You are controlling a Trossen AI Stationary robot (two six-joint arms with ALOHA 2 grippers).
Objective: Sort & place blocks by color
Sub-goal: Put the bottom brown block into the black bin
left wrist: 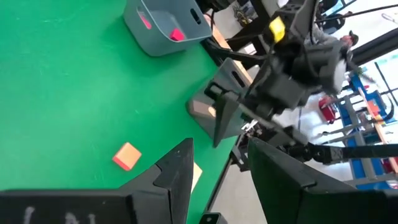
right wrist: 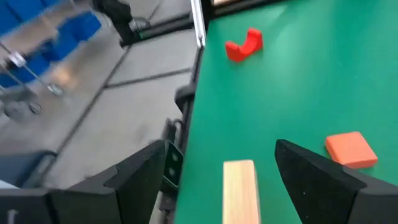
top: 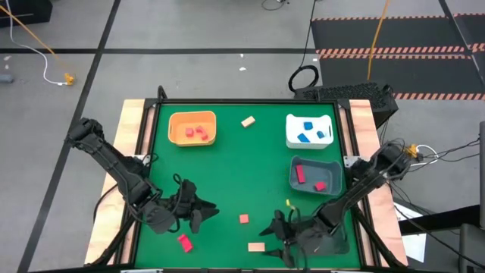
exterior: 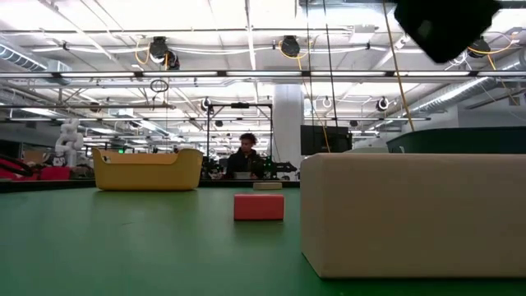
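Loose blocks lie on the green table's near half: a tan bar [top: 256,246], a red cube [top: 244,218] and a pink-red arch block [top: 185,243]. Another tan block [top: 248,121] lies at the far side. My right gripper [top: 270,240] is open and points at the tan bar [right wrist: 239,190]. The bar's end lies between the fingers, apart from both. My left gripper [top: 204,214] hovers over the near left, open and empty [left wrist: 217,162]. The red cube [left wrist: 127,155] lies ahead of it.
An orange tray [top: 192,136] at the far left holds red blocks. A white tray [top: 309,119] at the far right holds blue ones. A grey tray [top: 312,186] in front of it holds red ones. A person [exterior: 246,156] sits in the room beyond the table.
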